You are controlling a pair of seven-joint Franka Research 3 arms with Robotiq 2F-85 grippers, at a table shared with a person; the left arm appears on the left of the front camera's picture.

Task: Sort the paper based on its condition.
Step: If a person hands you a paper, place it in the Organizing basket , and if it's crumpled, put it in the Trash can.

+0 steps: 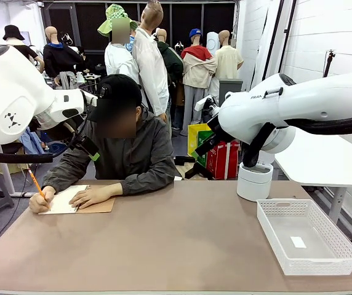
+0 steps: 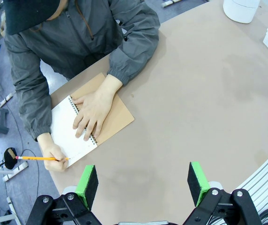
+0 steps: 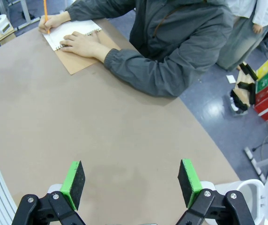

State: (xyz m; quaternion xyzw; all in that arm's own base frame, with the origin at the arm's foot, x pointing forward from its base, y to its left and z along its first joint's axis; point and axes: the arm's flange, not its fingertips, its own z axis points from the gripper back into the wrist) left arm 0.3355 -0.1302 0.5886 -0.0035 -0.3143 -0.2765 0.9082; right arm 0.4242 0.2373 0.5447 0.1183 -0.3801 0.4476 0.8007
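Note:
A spiral notebook lies open at the table's far left, its white top page still bound to the brown cover. A person rests one hand on the page and writes on it with an orange pencil. The same notebook shows far off in the right wrist view. The paper as a loose sheet is out of view. My left gripper hangs open high above the table, near the notebook. My right gripper is open too, above bare table, nothing between its pads.
A white mesh basket stands at the front right with a small white label in it. A white cylinder stands behind it at the far edge. The person's forearm lies along the far edge.

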